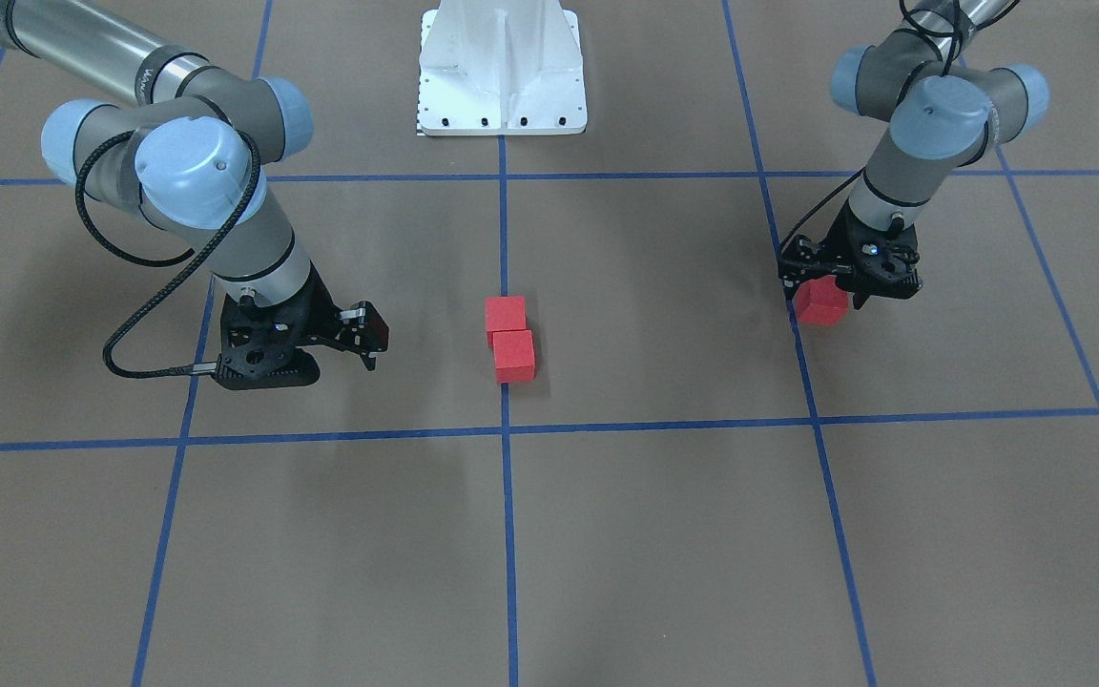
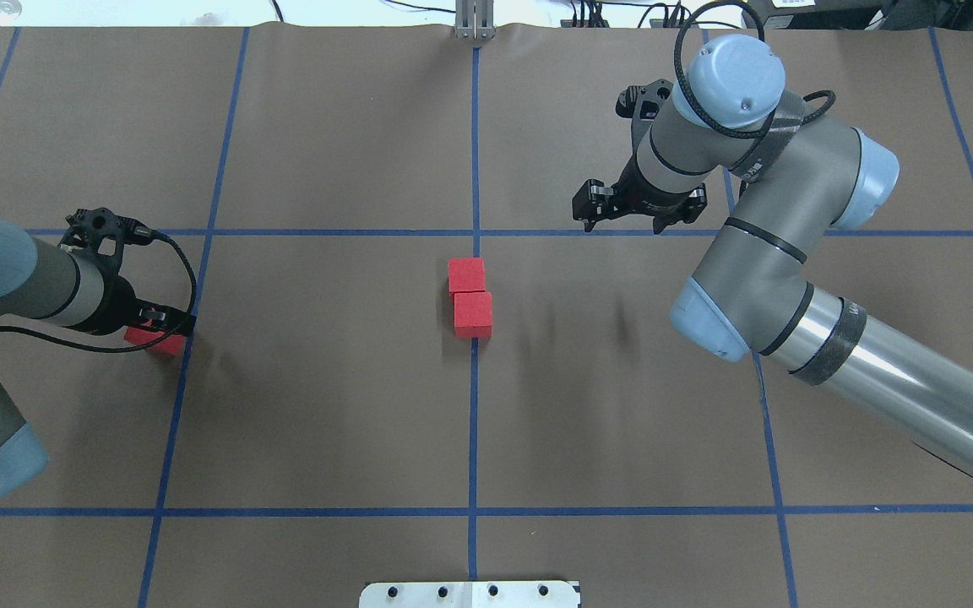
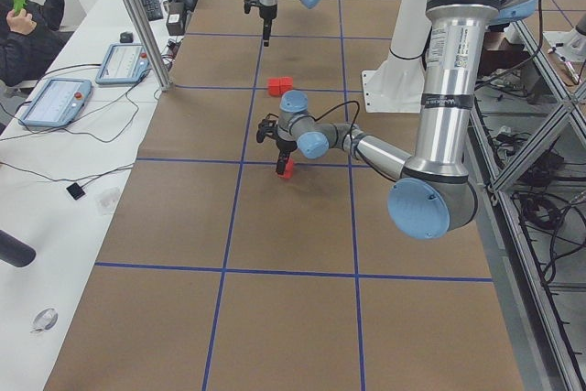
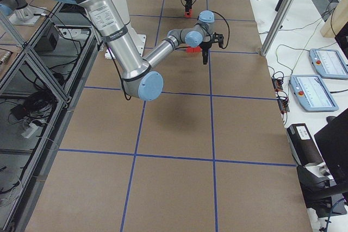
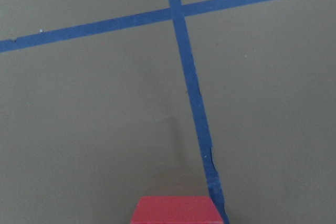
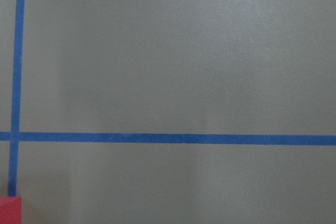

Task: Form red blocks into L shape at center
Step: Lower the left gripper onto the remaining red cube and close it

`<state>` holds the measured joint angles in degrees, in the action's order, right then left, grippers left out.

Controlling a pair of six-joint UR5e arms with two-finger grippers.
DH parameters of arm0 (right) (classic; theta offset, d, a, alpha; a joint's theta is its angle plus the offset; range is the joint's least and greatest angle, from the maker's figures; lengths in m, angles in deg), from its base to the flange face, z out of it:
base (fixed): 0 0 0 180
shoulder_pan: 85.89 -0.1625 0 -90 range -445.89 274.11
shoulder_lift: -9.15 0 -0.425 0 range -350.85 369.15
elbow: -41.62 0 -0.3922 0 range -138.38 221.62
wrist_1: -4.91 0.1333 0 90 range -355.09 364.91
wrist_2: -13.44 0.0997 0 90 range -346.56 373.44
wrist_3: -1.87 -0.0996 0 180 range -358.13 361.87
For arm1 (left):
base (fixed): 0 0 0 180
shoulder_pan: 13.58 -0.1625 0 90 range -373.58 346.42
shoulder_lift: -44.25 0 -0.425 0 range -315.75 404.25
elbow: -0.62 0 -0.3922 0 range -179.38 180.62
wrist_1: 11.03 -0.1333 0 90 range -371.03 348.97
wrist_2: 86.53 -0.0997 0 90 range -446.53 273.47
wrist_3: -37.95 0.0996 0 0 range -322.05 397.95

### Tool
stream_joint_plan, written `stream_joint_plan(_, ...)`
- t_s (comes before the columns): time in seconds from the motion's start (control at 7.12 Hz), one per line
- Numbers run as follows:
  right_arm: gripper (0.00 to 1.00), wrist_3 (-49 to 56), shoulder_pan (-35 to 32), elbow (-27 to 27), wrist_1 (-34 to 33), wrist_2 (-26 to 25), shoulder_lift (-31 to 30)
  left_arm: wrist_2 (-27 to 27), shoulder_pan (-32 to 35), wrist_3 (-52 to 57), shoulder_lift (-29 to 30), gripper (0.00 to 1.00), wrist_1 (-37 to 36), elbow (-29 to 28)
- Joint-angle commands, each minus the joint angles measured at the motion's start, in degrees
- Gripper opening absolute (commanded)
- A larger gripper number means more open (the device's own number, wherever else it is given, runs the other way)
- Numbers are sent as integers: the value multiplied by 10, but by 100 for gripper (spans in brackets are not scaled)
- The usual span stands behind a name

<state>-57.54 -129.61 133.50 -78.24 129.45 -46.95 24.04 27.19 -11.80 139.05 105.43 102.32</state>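
Both arms had silver-grey metal tube links with darker grey joint housings and pale blue round end caps. The right arm (image 2: 790, 279) carried a small dark printed marking and a black band on its long silver link; a black braided cable looped around its wrist. The left arm (image 1: 931, 124) was built the same, with a thin black cable running along the wrist. Each cap showed a small screw dot. The right gripper (image 1: 370, 336) and left gripper (image 1: 845, 277) were black skeletal frames with visible screws. The base (image 1: 502, 72) was white, with dark bolt holes along its edge.
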Motion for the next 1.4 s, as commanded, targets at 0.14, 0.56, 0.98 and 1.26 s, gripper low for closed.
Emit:
stream_joint_plan(0.14,99,0,0,0,1,0,-5,0,-1,1,0,90,0,-5)
stream_joint_plan(0.56,99,0,0,0,2,-2,-9,1,-1,1,1,8,-1,-4)
stream_joint_plan(0.98,99,2,-15,1,2,8,-8,7,18,-7,22,0,-39,17)
stream_joint_plan(1.26,99,16,-34,25,0,29,-23,2,48,-10,100,0,-235,39)
